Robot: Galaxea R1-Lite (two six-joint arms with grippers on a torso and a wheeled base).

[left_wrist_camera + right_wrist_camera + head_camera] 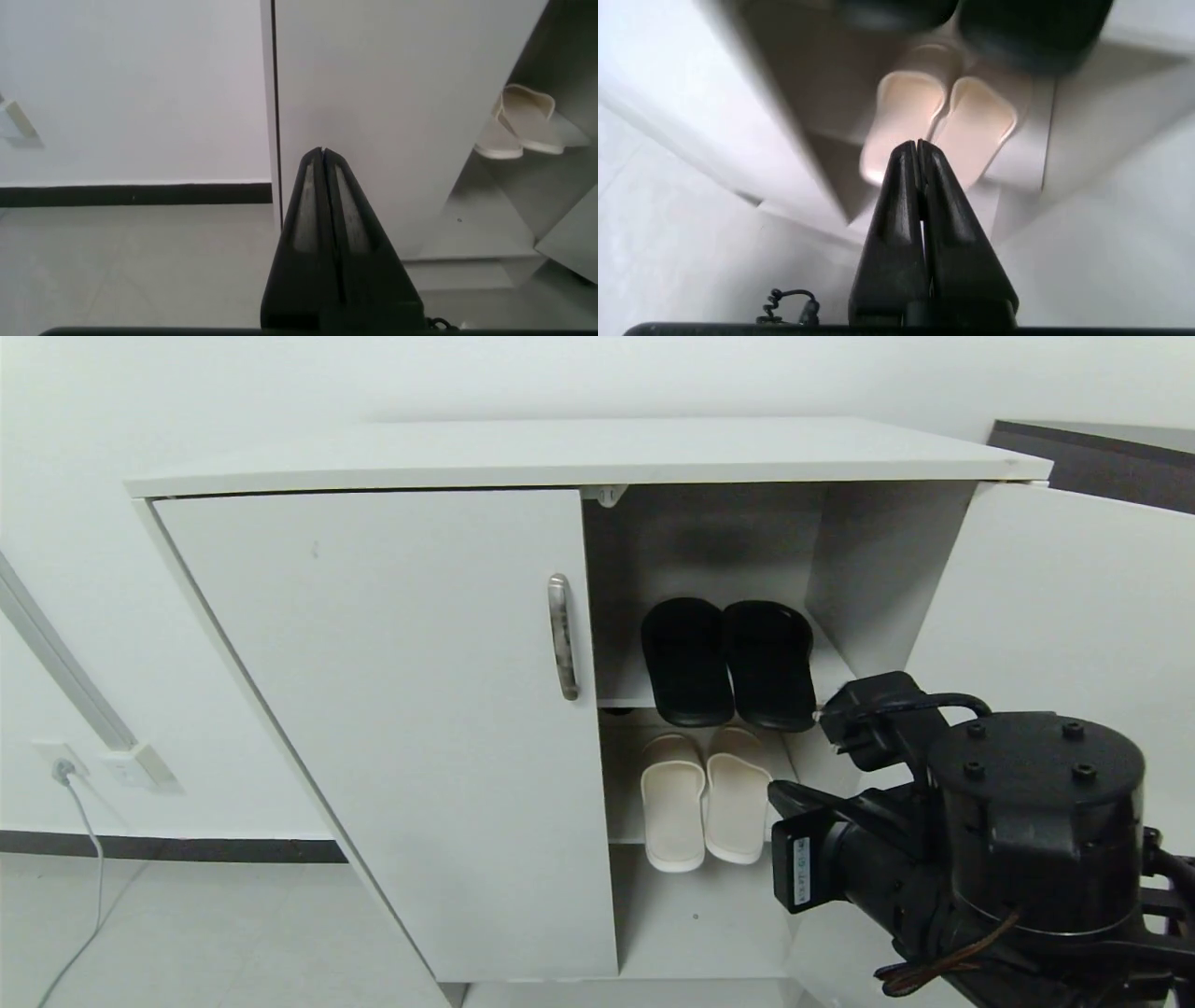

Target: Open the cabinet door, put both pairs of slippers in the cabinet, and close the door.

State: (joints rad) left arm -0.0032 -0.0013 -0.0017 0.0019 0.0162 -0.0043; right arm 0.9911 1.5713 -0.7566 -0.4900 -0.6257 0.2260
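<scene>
Looking straight at both pairs inside the cabinet [579, 453], tucked into the open right-hand half. Up on the upper shelf, the black slippers [728, 663], side by side and touching, front ends poking just past the shelf edge. One shelf down, directly beneath, the white slippers [705, 798], also side by side, also hanging a touch over the front edge. Same white pair seen close from the right wrist camera, with the black pair just above. Swung wide out to the right, the right door [1064, 607], so not closed yet. On the other half, the left door [392, 709] flat shut, with its metal handle [561, 637] upright along the inner edge, right beside the opening. Out in front of that opening, low and to the right, the right arm, with the right pincer [918, 145] pinched fully together, gripping nothing, aimed at the white pair but clear of it. Over on the other side, the left pincer [322, 154] likewise pressed tight with nothing between its fingers, pointing at the shut door near its outer edge, not touching it. Around all this, a pale tiled floor [187, 933], a dark skirting strip [168, 847] along the foot of the white wall, and off to the left a wall socket [61, 765] with a grey cable [89, 859] trailing down to the floor.
</scene>
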